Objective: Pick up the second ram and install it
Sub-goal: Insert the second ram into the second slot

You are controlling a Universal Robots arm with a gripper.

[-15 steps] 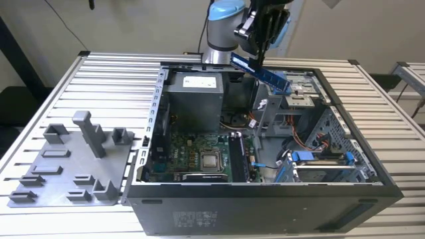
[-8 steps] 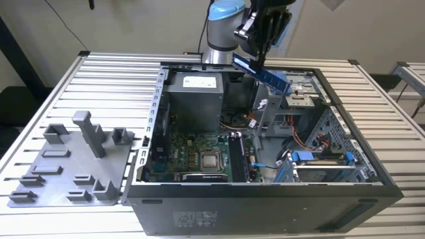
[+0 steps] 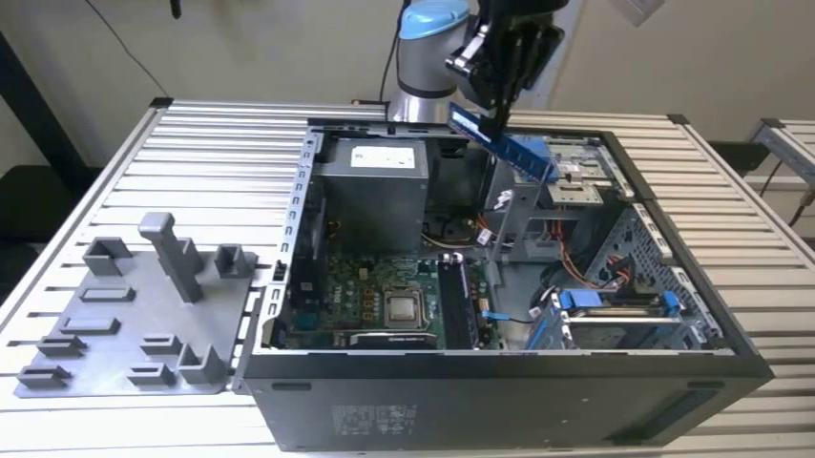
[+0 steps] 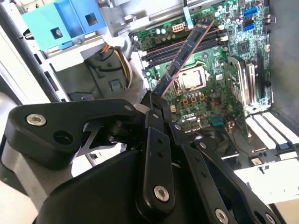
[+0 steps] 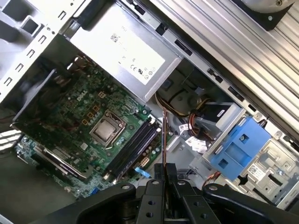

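A: One memory stick (image 3: 506, 145), so where is it?
B: Gripped near its middle by the pincer (image 3: 490, 113), jaws closed on it. It hangs slanted above the open computer case (image 3: 510, 401), near its far edge in the exterior view, one end toward the motherboard (image 3: 369, 286).

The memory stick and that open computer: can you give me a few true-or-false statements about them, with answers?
1. The second ram is clamped in the jaws. True.
2. A grey tray lies at the exterior view's left of the computer case. True.
3. The second ram is seated in a motherboard slot. False: it hangs tilted above the case.
4. The case is closed. False: its side is open, showing the motherboard.
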